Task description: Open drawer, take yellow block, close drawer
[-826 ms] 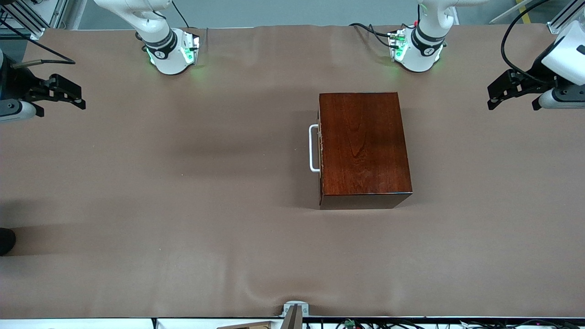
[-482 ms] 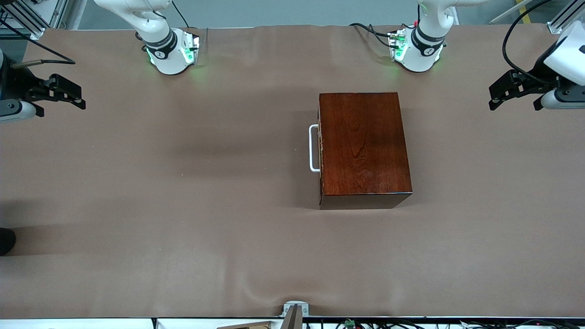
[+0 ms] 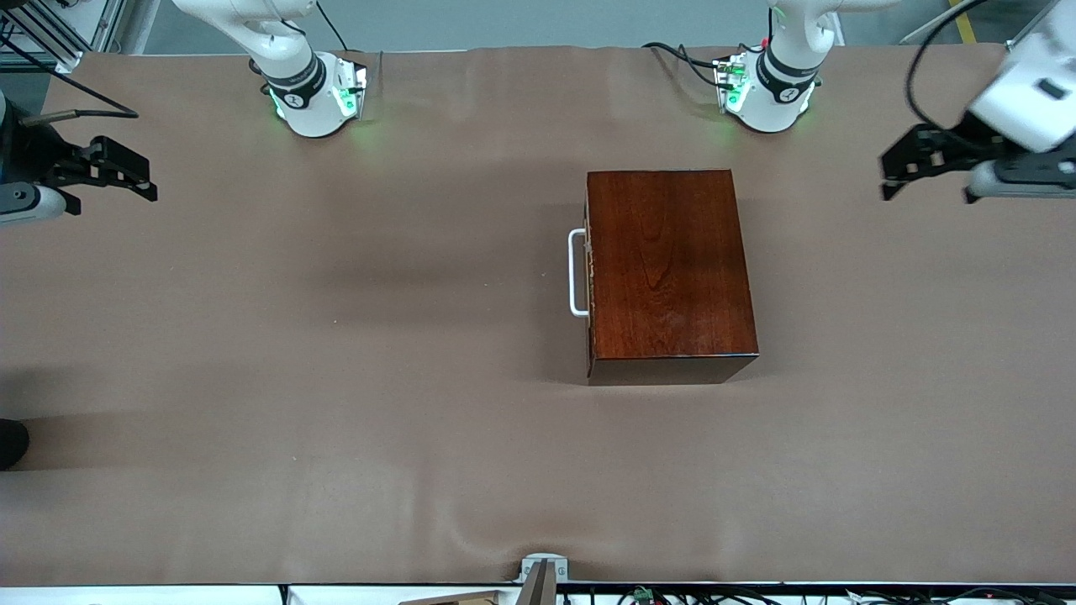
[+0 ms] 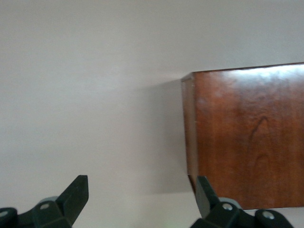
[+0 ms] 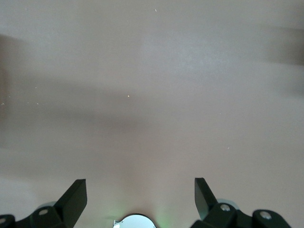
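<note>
The drawer [image 3: 588, 273], a sliding tray with a dark front and a white U-shaped bar handle [image 3: 576, 273], sits pushed fully into the glossy dark reddish-brown wooden box [image 3: 668, 269] near the middle of the brown cloth-covered table [image 3: 336, 336], its front facing the right arm's end. The small yellow block is not visible, presumably shut inside. The left gripper [image 3: 920, 166] hangs over the table's left-arm end, fingers [image 4: 73, 197] spread wide and holding nothing. The right gripper [image 3: 109, 172] waits over the table's right-arm end, likewise wide open and empty.
</note>
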